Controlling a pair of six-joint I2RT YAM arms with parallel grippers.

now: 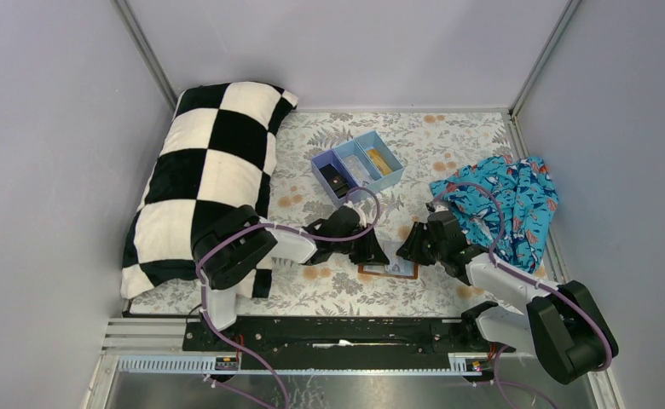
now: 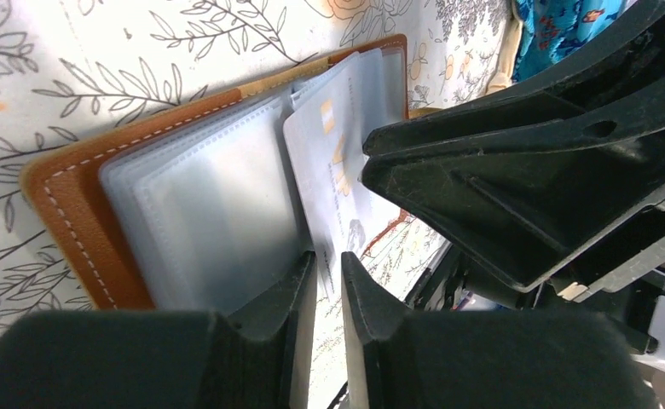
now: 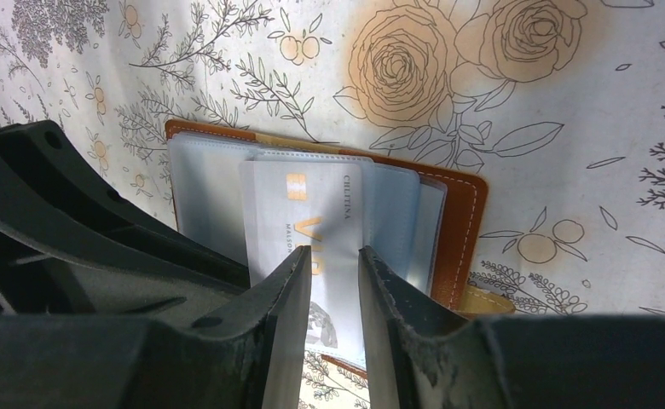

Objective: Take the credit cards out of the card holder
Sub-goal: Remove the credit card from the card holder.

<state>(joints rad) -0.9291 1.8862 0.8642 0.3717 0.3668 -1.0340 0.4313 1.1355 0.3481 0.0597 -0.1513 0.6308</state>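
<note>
Between the left gripper's [image 2: 326, 262] nearly closed fingers lies a pale card's [image 2: 329, 153] edge, grip unclear; the right gripper [image 3: 334, 254], slightly open, stands over the brown card holder [image 3: 465, 213].

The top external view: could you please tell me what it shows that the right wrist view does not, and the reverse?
Only the top external view shows the checkered pillow, the blue tray and the blue patterned cloth. Only the right wrist view shows the gold chip and lettering on the pale card, and the white stitching on the card holder. Both show the card holder lying open on the floral table cover, with the right gripper over it.
</note>
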